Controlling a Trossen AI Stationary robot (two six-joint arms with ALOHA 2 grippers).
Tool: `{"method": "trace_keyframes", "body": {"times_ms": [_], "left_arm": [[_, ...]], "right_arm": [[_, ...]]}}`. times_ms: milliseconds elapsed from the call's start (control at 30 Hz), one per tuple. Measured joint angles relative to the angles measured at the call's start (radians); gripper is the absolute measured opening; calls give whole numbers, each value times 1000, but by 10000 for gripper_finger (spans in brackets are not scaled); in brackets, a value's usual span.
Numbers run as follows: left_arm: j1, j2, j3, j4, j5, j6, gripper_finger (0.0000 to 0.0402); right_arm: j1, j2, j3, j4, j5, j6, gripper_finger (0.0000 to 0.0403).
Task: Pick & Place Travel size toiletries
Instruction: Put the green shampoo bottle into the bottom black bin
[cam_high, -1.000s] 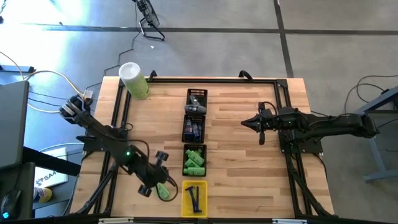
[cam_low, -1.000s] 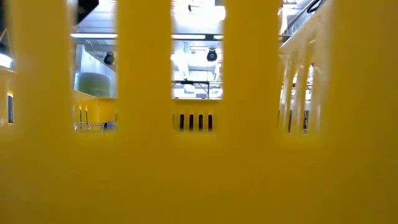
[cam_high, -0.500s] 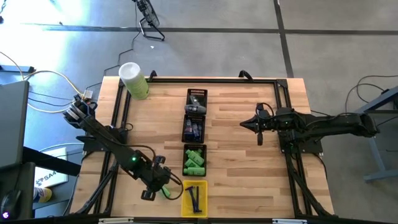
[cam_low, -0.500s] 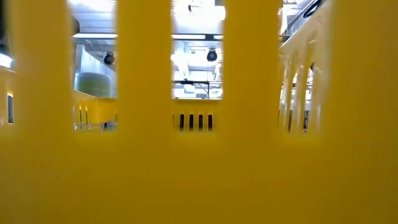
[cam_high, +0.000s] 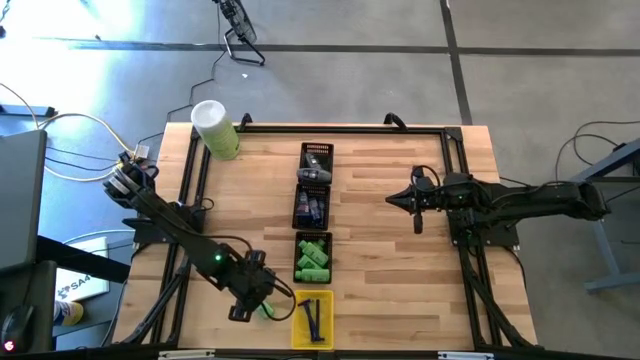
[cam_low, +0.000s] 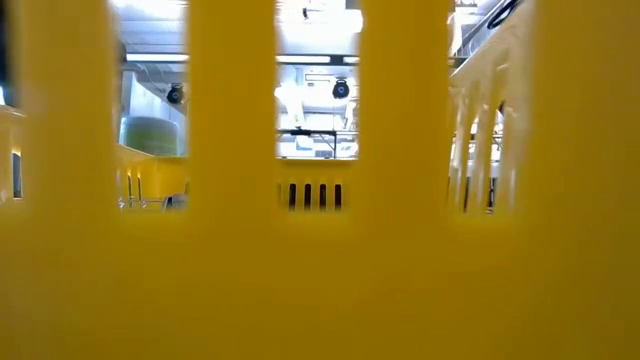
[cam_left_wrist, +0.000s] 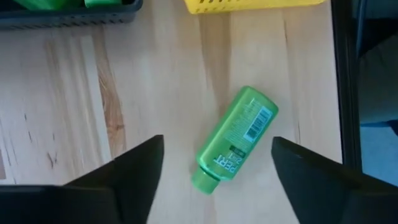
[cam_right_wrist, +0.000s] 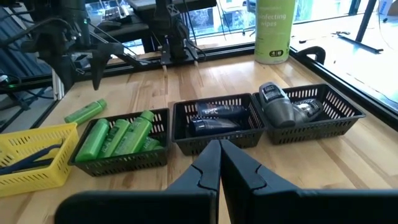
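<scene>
Left wrist view: left hand (cam_left_wrist: 214, 165) opened (green bottle (cam_left_wrist: 236, 138) not yet grasped)

Bright, even overhead light; soft, short shadows on the counter (cam_high: 380, 250). Low view blocked by an out-of-focus yellow tray wall (cam_low: 320, 280), with blown-out ceiling lights glaring through its slots. Left claw (cam_left_wrist: 214, 180) fingers blur dark in the near foreground.

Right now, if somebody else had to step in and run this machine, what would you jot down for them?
Left end effector: open, above a green Pert bottle lying loose on the wood beside the yellow tray.
Right end effector: shut, empty, waiting over the table's right half.
Done: green bottles fill one black tray, dark tubes the middle one, grey pieces the far one; thin dark sticks lie in the yellow tray.
Left: the loose bottle looks unsorted; probably belongs with the other green ones.
</scene>
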Motion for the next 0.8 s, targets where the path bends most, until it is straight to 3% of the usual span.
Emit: {"method": "trace_keyframes", "body": {"times_ms": [167, 333, 800], "left_arm": [[0, 42, 0, 2, 81, 0, 327], [0, 108, 0, 16, 178, 0, 332], [-19, 256, 1, 118, 152, 35, 332]], "right_arm": [[0, 2, 0, 0, 0, -6, 2], [0, 2, 0, -3, 0, -7, 2], [0, 2, 0, -7, -48, -1, 2]]}}
